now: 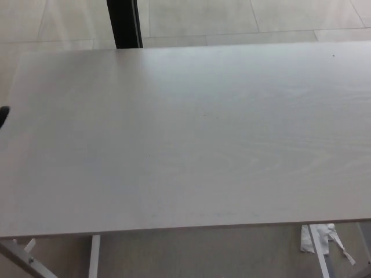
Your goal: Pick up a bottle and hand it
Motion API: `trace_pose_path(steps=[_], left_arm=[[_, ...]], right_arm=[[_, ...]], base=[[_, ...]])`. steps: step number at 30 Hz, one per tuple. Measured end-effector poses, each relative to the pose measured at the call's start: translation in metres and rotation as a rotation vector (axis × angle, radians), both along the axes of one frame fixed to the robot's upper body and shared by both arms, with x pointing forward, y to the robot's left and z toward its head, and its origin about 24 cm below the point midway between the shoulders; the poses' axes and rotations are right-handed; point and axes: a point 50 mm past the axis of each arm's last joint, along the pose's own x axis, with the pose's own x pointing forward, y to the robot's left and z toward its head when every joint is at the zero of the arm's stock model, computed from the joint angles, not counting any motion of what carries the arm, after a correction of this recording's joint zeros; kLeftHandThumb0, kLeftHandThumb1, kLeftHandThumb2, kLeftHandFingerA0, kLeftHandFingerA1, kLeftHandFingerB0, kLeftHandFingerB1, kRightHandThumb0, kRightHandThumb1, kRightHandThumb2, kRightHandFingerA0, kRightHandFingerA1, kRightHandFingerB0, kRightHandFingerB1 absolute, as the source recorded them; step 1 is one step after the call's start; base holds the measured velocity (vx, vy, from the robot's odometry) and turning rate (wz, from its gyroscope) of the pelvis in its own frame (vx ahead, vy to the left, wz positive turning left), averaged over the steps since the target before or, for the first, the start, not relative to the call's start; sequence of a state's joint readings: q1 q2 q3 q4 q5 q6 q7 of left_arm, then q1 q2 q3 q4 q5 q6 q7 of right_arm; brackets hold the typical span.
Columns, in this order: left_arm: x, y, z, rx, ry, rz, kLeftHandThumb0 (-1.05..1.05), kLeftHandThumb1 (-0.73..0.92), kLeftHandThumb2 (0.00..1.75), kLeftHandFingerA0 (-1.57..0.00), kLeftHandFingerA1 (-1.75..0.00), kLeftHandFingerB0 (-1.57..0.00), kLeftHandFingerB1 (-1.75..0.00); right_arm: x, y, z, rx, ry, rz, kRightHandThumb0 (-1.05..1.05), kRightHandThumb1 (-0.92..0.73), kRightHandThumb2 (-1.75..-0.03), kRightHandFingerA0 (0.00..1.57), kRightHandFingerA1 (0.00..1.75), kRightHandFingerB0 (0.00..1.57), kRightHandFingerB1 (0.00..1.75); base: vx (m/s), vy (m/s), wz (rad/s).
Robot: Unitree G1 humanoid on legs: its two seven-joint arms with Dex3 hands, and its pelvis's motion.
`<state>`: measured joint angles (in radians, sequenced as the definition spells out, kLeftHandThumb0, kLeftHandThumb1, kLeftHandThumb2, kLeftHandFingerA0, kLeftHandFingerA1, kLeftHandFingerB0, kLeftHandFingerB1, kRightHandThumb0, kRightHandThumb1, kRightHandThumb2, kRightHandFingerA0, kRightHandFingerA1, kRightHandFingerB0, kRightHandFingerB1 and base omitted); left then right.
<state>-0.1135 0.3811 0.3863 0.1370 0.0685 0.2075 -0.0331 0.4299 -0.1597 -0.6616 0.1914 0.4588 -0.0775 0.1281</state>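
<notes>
Pale surface, no bottle anywhere on it. A dark sliver at its left edge may be the left hand; fingers can't tell. Right hand unseen. Risk: reaching blind, grasping nothing.

A pale wood-grain table fills most of the head view, its top running off the left and right picture edges. Beneath the near edge, white frame legs show at the left and another white leg at the right. A crumpled white scrap lies on the floor beside the right leg. Beyond the far edge, a black upright post stands on a light tiled floor, towards the far left corner.
</notes>
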Motion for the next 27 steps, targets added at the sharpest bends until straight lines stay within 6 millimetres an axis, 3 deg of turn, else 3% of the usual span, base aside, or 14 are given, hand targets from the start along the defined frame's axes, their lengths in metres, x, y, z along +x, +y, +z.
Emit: trace_pose_path(steps=[2,5,6,7,10,12,13,14,18,19,20,22,23,27], left_arm=[[-0.017,0.017,0.001,0.002,-0.001,0.066,-0.77,0.65,0.60,-0.46,-0.75,-0.06,-0.58],[-0.040,0.035,0.001,0.002,-0.003,0.146,-0.78,0.57,0.58,-0.49,-0.71,-0.11,-0.57],[-0.054,0.044,0.002,0.000,-0.007,0.192,-0.85,0.49,0.88,-0.49,-0.73,-0.13,-0.58],[-0.061,0.049,0.003,-0.001,-0.011,0.218,-0.77,0.57,0.58,-0.50,-0.74,-0.11,-0.60],[-0.088,0.065,0.009,-0.008,-0.032,0.310,-0.69,0.57,0.58,-0.50,-0.75,-0.13,-0.58],[-0.103,0.071,0.012,-0.023,-0.046,0.363,-0.71,0.44,0.85,-0.47,-0.74,-0.13,-0.59],[-0.108,0.072,0.010,-0.038,-0.041,0.379,-0.71,0.45,0.83,-0.67,-0.80,-0.13,-0.59],[-0.112,0.071,0.005,-0.056,-0.032,0.388,-0.64,0.54,0.57,-0.55,-0.75,-0.13,-0.58],[-0.120,0.057,-0.032,-0.157,0.118,0.363,-0.67,0.42,0.82,-0.65,-0.69,-0.24,-0.57],[-0.122,0.054,-0.042,-0.186,0.164,0.347,-0.64,0.51,0.56,-0.68,-0.59,-0.29,-0.51],[-0.124,0.053,-0.049,-0.209,0.197,0.337,-0.71,0.43,0.83,-0.68,-0.67,-0.30,-0.57],[-0.127,0.050,-0.065,-0.262,0.266,0.309,-0.65,0.54,0.57,-0.82,-0.60,-0.48,-0.49],[-0.128,0.049,-0.071,-0.280,0.291,0.298,-0.66,0.55,0.58,-0.86,-0.59,-0.67,-0.48],[-0.137,0.050,-0.085,-0.309,0.401,0.251,-0.76,0.54,0.58,-0.96,-0.56,-0.80,-0.50]], right_arm=[[-0.001,-0.001,0.000,0.001,0.002,-0.004,-0.51,-0.40,-0.76,0.42,0.55,0.33,0.45],[-0.003,-0.002,-0.001,0.001,0.006,-0.012,-0.52,-0.41,-0.75,0.42,0.55,0.33,0.45],[-0.004,-0.003,-0.001,0.001,0.008,-0.018,-0.42,-0.53,-0.57,0.45,0.47,0.38,0.33],[-0.005,-0.004,-0.001,0.000,0.010,-0.021,-0.43,-0.53,-0.57,0.44,0.48,0.38,0.33],[-0.009,-0.009,-0.001,-0.003,0.021,-0.038,-0.43,-0.53,-0.56,0.44,0.47,0.38,0.33],[-0.014,-0.015,0.000,-0.012,0.030,-0.058,-0.44,-0.52,-0.56,0.45,0.48,0.40,0.33],[-0.016,-0.018,0.001,-0.016,0.035,-0.066,-0.43,-0.53,-0.57,0.44,0.47,0.39,0.33],[-0.017,-0.020,0.002,-0.018,0.039,-0.071,-0.43,-0.53,-0.56,0.54,0.48,0.37,0.32],[-0.022,-0.027,0.000,-0.018,0.053,-0.092,-0.50,-0.41,-0.76,0.44,0.57,0.30,0.45],[-0.022,-0.029,0.001,-0.020,0.050,-0.095,-0.43,-0.52,-0.56,0.51,0.49,0.37,0.32],[-0.022,-0.029,0.003,-0.024,0.047,-0.096,-0.42,-0.53,-0.57,0.48,0.49,0.37,0.32],[-0.021,-0.031,0.006,-0.034,0.039,-0.094,-0.44,-0.52,-0.56,0.50,0.48,0.38,0.32],[-0.021,-0.031,0.007,-0.035,0.037,-0.093,-0.45,-0.51,-0.55,0.52,0.48,0.38,0.32],[-0.022,-0.032,0.006,-0.033,0.039,-0.089,-0.48,-0.50,-0.57,0.58,0.52,0.37,0.33]], base=[[0.00,0.000,0.00],[0.00,0.000,0.00],[0.00,0.000,0.00],[0.00,0.000,0.00],[0.00,0.000,0.00],[0.00,0.000,0.00],[0.00,0.000,0.00],[0.00,0.000,0.00],[0.00,0.000,0.00],[0.00,0.000,0.00],[0.00,0.000,0.00],[0.00,0.000,0.00],[0.00,0.000,0.00],[0.00,0.000,0.00]])
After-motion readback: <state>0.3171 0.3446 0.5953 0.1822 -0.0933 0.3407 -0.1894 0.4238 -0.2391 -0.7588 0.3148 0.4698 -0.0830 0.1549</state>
